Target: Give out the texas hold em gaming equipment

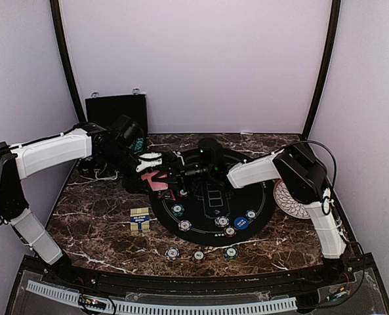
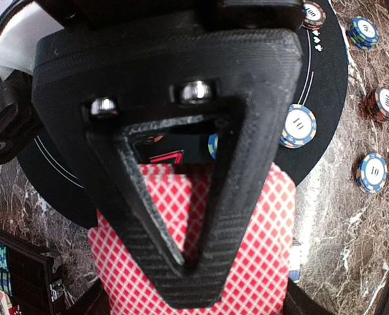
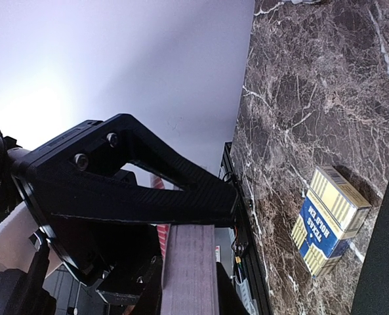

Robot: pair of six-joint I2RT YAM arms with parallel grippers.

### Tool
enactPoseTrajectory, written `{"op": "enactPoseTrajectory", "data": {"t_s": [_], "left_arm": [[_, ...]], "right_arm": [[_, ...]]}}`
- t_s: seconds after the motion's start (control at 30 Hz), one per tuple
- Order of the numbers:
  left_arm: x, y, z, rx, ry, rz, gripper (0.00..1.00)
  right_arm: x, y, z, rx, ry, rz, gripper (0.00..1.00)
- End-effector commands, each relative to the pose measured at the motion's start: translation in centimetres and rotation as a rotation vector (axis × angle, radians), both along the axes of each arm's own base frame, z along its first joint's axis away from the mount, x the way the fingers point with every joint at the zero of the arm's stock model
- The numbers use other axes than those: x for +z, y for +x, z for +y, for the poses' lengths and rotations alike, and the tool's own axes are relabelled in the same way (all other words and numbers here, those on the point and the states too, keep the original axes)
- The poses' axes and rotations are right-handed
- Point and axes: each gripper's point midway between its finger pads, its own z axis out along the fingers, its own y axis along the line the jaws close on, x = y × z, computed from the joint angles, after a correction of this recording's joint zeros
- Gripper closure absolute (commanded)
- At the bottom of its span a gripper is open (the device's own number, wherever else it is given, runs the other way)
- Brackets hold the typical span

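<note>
Reading what I can: the poker chips (image 2: 298, 126) show "10" on their faces; the striped card box (image 3: 330, 220) has a blue label that looks like "TEXAS HOLD'EM", bit blurry though. The red-backed playing cards (image 2: 260, 249) have a white diamond lattice; they're held up over the far-left edge of the round black mat (image 1: 204, 218), between both arms. The left gripper (image 2: 184, 282) is open around the deck, gripping it across its width; the right gripper (image 3: 210, 220) is clamped on the stack's edge. The box lies on the marble table (image 1: 96, 216) just left of the mat; chips dot the mat's near half and the table in front.
</note>
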Motion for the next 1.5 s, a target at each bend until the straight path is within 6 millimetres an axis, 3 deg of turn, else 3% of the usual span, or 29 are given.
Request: {"op": "enactPoseTrajectory", "data": {"t_s": [0.0, 0.1, 0.3, 0.5, 0.6, 0.73, 0.8, 0.9, 0.97, 1.47], "left_arm": [[0.3, -0.4, -0.6, -0.037, 0.0, -0.003, 0.59], [0.2, -0.4, -0.6, -0.034, 0.004, 0.0, 0.59], [-0.1, -0.2, -0.6, -0.023, 0.02, -0.003, 0.59], [-0.1, 0.4, -0.5, -0.004, 0.034, -0.015, 0.63], [-0.2, 0.4, -0.5, 0.0, 0.038, -0.009, 0.63], [-0.5, 0.3, -0.3, 0.003, 0.054, 0.011, 0.5], [-0.6, 0.2, -0.3, 0.004, 0.059, 0.019, 0.37], [-0.6, -0.1, -0.4, -0.002, 0.053, 0.039, 0.08], [-0.7, -0.5, -0.5, -0.011, 0.05, 0.052, 0.02], [-0.1, 0.2, -1.0, -0.015, 0.052, 0.03, 0.06]], "right_arm": [[3.6, -0.8, -0.1, 0.027, 0.08, -0.071, 0.8], [3.8, -0.6, 0.0, 0.026, 0.086, -0.069, 0.68], [4.1, -0.9, 0.3, 0.039, 0.105, -0.064, 0.64], [3.5, -1.3, 0.2, 0.05, 0.107, -0.039, 0.65], [3.4, -1.3, 0.3, 0.052, 0.116, -0.03, 0.73], [3.3, -1.1, 0.4, 0.051, 0.118, -0.025, 0.87], [3.3, -1.1, 0.4, 0.05, 0.119, -0.024, 0.92], [3.3, -1.1, 0.3, 0.049, 0.124, -0.022, 0.96], [3.3, -1.2, 0.3, 0.049, 0.126, -0.02, 0.97], [1.8, -1.2, 0.3, 0.049, 0.088, -0.016, 1.0]]}}
